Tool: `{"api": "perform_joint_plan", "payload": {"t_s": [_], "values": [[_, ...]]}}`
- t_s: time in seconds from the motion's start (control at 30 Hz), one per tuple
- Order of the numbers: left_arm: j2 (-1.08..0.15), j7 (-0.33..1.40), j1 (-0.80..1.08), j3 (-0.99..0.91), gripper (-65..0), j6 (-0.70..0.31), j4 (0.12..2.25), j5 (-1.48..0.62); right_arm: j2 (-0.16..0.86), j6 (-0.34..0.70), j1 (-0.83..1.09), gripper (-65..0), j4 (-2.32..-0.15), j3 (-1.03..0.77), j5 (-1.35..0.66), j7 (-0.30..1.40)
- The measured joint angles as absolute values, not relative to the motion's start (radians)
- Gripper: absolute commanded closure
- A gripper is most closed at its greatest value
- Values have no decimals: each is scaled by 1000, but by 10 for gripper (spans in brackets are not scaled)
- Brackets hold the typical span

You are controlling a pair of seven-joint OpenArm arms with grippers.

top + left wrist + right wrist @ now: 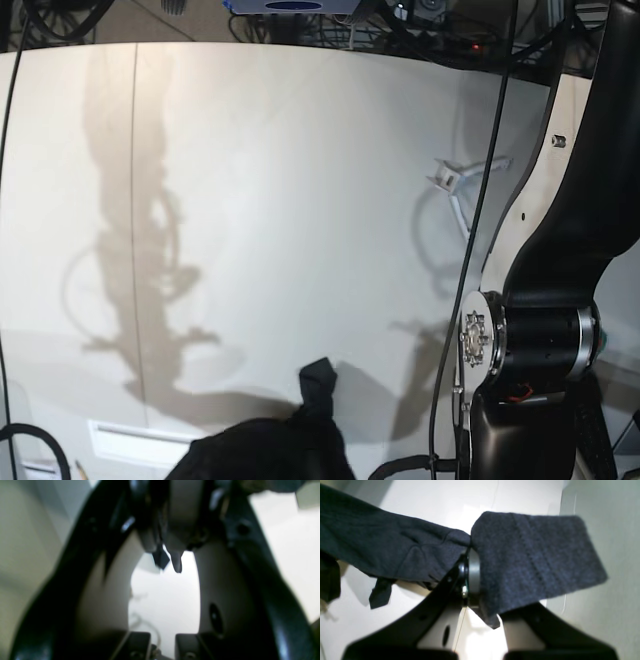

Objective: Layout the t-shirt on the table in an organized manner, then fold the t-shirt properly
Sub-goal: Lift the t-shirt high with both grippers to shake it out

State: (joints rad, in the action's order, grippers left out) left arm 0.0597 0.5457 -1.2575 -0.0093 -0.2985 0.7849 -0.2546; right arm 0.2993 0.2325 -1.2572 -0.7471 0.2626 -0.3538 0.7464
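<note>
The t-shirt [395, 552] is held bunched and lifted over the near edge of the table [300, 180], not laid out. The right gripper [470, 555] is clamped on a fold of it. The left gripper [167, 560] is closed; a dark scrap shows at its tips, possibly cloth. Slippage or tangling may be caused by the narrow pinch. Both arms are raised high over the tabletop

Far edge, base view: dark cables [430, 25] and a blue device [290, 6] are lying in shadow beyond the cream surface. Strong overhead light is casting long tan shadows [130, 280]. A pale grey-green wall or floor [602, 542] is showing alongside in the right wrist view.
</note>
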Motion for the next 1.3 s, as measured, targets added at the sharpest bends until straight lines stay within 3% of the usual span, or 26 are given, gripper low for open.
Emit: {"api": "perform_joint_plan", "payload": {"t_s": [0.13, 0.37, 0.53, 0.73, 1.03, 1.3], "values": [[65, 505, -1262, -23, 0, -292, 707, -163, 296, 236, -1258, 0, -751, 307, -185, 677], [58, 434, -1254, -13, 0, -207, 705, -160, 283, 236, -1262, 0, -781, 284, -170, 627], [73, 375, -1251, 33, 0, -136, 838, -78, 282, 234, -1253, 0, -789, 283, -156, 567], [97, 365, -1243, 63, 0, -148, 924, -59, 279, 234, -1258, 0, -805, 278, -86, 497], [83, 310, -1238, 66, 0, -101, 931, -53, 280, 234, -1250, 0, -826, 278, -83, 494], [78, 389, -998, 73, 0, -102, 940, -48, 324, 245, -1000, 0, -828, 212, -88, 649]]}}
